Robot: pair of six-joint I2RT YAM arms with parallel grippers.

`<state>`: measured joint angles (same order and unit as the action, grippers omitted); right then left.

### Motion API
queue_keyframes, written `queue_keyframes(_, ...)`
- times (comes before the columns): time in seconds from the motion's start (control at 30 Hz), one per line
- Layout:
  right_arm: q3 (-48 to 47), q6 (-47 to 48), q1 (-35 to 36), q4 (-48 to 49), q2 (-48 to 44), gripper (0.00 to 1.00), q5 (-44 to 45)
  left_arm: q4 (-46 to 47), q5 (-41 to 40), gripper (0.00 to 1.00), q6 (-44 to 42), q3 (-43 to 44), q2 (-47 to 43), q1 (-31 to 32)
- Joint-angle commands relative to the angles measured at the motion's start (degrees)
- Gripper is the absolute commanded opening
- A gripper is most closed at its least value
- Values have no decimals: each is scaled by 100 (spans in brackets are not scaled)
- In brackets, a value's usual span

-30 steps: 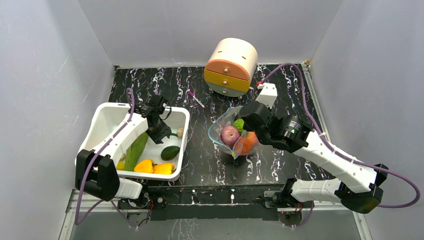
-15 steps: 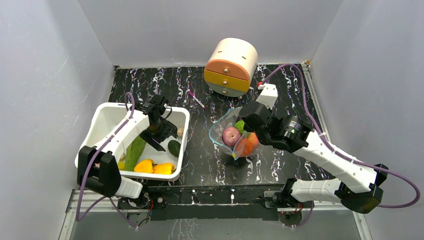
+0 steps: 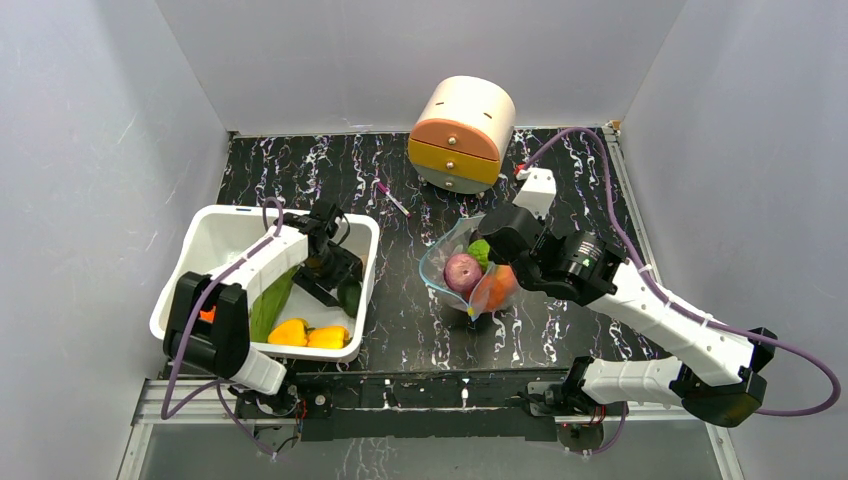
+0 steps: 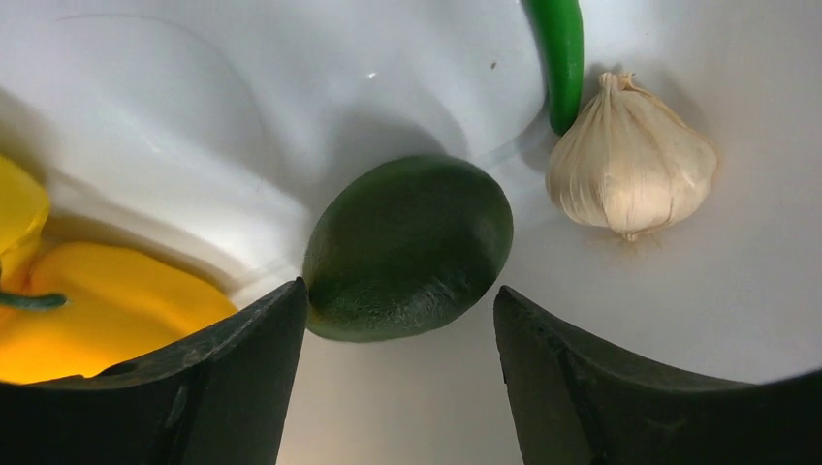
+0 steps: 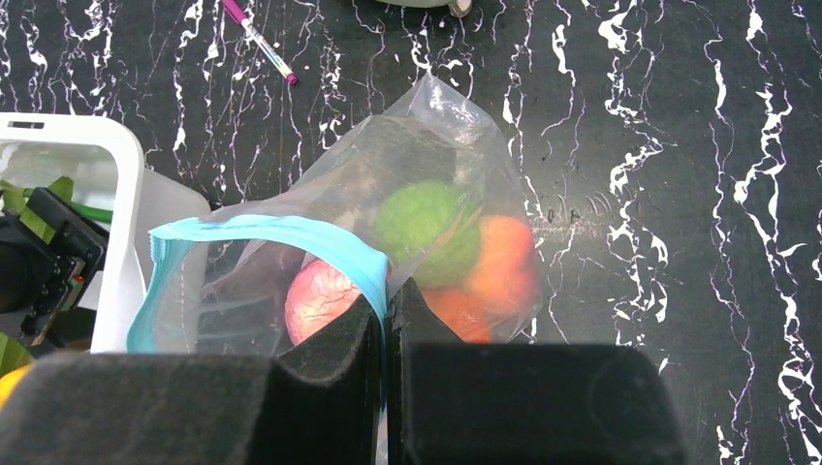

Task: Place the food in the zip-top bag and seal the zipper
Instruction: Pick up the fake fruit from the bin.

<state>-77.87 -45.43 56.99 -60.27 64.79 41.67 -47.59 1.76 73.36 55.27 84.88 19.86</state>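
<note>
Left gripper down in the white tub, fingers spread either side of the green avocado. Right gripper pinches the zipper strip of the bag, which is held upright, fruit inside.

walls: plain grey | table: black, white-veined | rear: round cream-orange drawer box

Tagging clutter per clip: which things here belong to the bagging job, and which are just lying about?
Job: zip-top bag, zipper, round fruits inside it; dark green fruit, yellow peppers, garlic, long leaf, all in the white tub.
Lying about: round drawer box, pink marker.
</note>
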Motion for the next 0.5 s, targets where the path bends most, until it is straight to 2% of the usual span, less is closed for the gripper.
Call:
queue_keyframes(0.0, -232, -183, 5, 18, -205, 0, 220, 296, 214, 70, -283, -178, 108, -17)
queue_keyframes(0.2, -266, -272, 5, -94, -226, 0, 241, 278, 149, 69, -470, -202, 170, -9)
queue_keyframes(0.27, -267, -298, 5, -114, -238, 0, 237, 253, 52, 65, -503, -198, 123, -15)
queue_keyframes(0.3, -260, -302, 4, -108, -246, 0, 241, 233, -55, 55, -472, -223, -2, -12)
queue_keyframes(0.33, -256, -300, 5, -108, -232, 0, 237, 241, -92, 52, -469, -238, -68, -14)
queue_keyframes(0.47, -254, -302, 0, -96, -242, 0, 193, 285, -147, 40, -506, -270, -278, -17)
